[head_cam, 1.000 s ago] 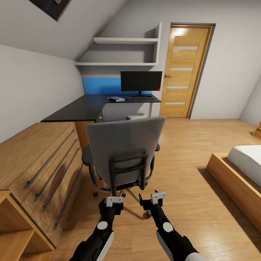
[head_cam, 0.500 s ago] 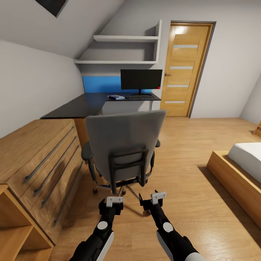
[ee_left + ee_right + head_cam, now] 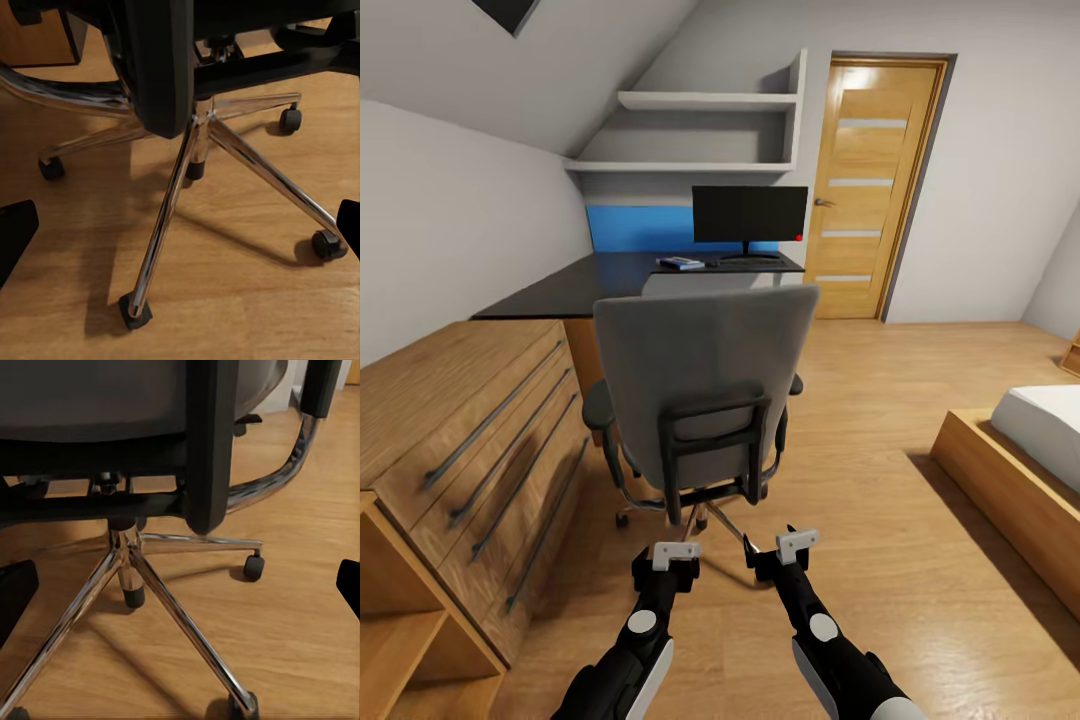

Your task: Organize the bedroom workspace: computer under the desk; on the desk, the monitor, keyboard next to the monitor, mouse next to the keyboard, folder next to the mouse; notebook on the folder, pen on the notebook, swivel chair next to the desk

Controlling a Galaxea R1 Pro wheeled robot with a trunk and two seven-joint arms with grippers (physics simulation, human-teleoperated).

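Note:
The swivel chair (image 3: 700, 385) stands right in front of me, its grey back toward me, between me and the black desk (image 3: 585, 285). On the desk stand the monitor (image 3: 750, 214) and, in front of its base, the keyboard (image 3: 748, 263). Left of them lies the blue folder (image 3: 682, 264) with something small on it. The computer, mouse and pen are hidden or too small to tell. My left gripper (image 3: 676, 553) and right gripper (image 3: 792, 546) hang open and empty just behind the chair's chrome base (image 3: 225, 142) (image 3: 142, 570), not touching it.
A wooden chest of drawers (image 3: 480, 430) and an open shelf unit (image 3: 410, 640) line the left side. A bed frame (image 3: 1010, 490) sits at the right, a door (image 3: 870, 190) at the back. Open wood floor (image 3: 870, 420) lies right of the chair.
The camera has sunk lower. The chair keeps about the same size in view and now hides the grey computer. Both grippers hold their pose.

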